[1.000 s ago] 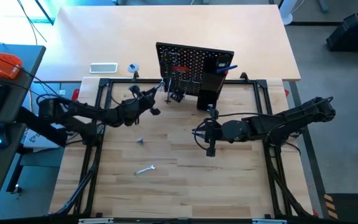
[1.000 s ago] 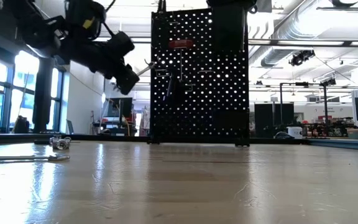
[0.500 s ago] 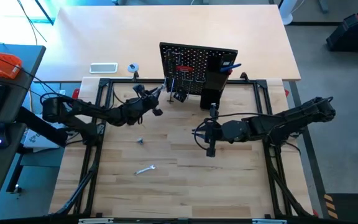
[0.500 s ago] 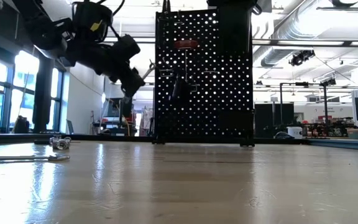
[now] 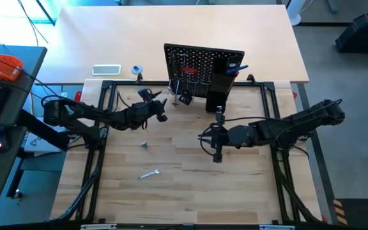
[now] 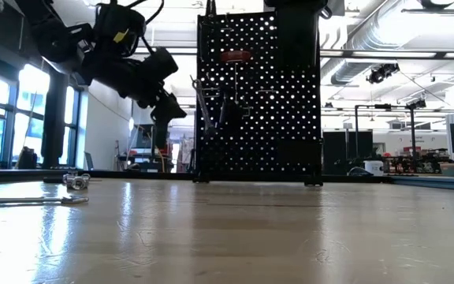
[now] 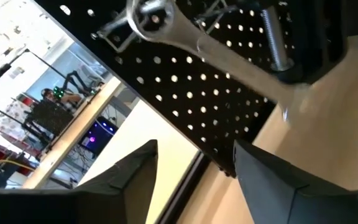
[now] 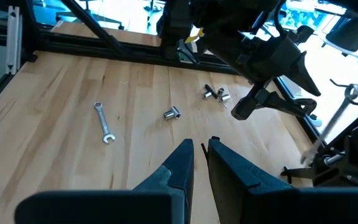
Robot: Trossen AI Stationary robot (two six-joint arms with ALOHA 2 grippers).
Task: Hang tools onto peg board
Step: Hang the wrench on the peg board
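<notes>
The peg board (image 5: 203, 64) stands upright at the table's far side and is also seen in the low view (image 6: 258, 95). It carries a red-handled screwdriver (image 5: 185, 70), a blue hex key (image 5: 235, 68) and a black clamp (image 5: 185, 98). A silver wrench (image 7: 229, 53) hangs by its ring end (image 7: 151, 15) from a hook near the board's left edge (image 6: 202, 99). My left gripper (image 7: 194, 149) stands open just short of it (image 5: 161, 108), touching nothing. My right gripper (image 8: 201, 149) hovers shut above the table's middle (image 5: 203, 138), holding nothing.
A second silver wrench (image 5: 149, 174) lies on the near left of the table. A small metal socket (image 5: 145, 145) sits between it and my left arm, and another small metal piece (image 8: 215, 94) lies farther toward the peg board. The black frame rails (image 5: 101, 128) border the table.
My left gripper has opened and let go of the silver wrench, which it held slanted at the board's left edge. The wrench now hangs down from the hook. The peg board slid a little toward the table's right early on, then stayed put.
</notes>
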